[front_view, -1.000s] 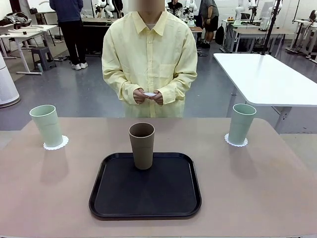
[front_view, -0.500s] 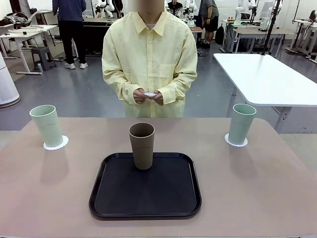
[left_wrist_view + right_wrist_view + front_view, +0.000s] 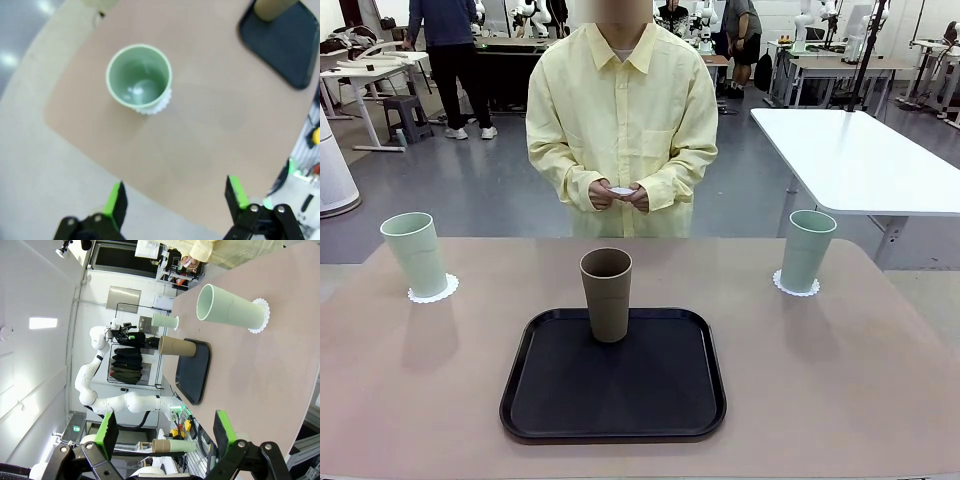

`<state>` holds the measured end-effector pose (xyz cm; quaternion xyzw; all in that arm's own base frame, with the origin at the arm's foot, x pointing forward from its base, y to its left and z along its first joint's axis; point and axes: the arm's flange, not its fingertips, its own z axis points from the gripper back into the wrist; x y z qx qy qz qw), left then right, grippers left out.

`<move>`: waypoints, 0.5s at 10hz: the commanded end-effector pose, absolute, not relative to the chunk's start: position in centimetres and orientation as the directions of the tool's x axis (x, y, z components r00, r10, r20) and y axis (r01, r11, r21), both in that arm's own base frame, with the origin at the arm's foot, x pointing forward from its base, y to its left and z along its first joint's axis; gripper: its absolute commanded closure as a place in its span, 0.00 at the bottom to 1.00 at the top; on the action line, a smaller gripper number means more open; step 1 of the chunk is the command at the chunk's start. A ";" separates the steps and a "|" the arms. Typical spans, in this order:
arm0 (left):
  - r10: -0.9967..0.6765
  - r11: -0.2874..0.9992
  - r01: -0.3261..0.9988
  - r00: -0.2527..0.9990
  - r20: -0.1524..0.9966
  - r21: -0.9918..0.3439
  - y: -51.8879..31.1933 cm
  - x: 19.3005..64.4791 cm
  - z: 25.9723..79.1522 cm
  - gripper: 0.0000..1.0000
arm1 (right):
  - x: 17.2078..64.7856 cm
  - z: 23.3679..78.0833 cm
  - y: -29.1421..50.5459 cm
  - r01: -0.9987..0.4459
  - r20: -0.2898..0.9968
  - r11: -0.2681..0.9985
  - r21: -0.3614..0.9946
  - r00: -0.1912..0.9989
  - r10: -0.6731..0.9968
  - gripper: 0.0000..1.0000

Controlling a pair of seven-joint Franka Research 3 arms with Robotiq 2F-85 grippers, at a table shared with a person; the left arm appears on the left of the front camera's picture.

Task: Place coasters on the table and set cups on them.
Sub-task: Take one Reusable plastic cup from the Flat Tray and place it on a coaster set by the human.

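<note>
A mint green cup point(image 3: 416, 253) stands on a white scalloped coaster point(image 3: 433, 290) at the table's far left. Another mint cup point(image 3: 807, 249) stands on a coaster point(image 3: 796, 287) at the far right. The brown cup point(image 3: 607, 294) stands upright at the back of the black tray point(image 3: 614, 377). The person holds a white coaster point(image 3: 621, 190) in both hands in front of the body. My left gripper point(image 3: 175, 197) is open, high over the left cup point(image 3: 139, 78) and the table's edge. My right gripper point(image 3: 164, 433) is open, off the table's right side; the right cup point(image 3: 229, 308) lies ahead of it.
The beige table point(image 3: 840, 380) has bare surface on both sides of the tray and in front of the person. A white table point(image 3: 860, 155) stands behind at the right. Other people and desks are far back.
</note>
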<state>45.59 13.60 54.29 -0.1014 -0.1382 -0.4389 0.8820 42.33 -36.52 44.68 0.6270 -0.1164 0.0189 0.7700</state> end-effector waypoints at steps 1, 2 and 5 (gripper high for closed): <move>-0.746 0.595 0.802 0.577 0.333 -0.057 13.6 45.6 54.3 0.00 | 42.3 44.7 -36.4 -0.166 0.196 0.221 0.961 0.974 -0.118 0.00; -0.630 0.745 0.667 0.699 0.339 0.012 12.9 42.4 53.0 0.00 | 42.3 44.7 -36.4 -0.166 0.196 0.221 0.961 0.974 -0.118 0.00; -0.510 0.836 0.539 0.833 0.216 -0.106 9.5 34.2 49.3 0.00 | 42.3 44.7 -36.4 -0.166 0.196 0.221 0.961 0.974 -0.118 0.00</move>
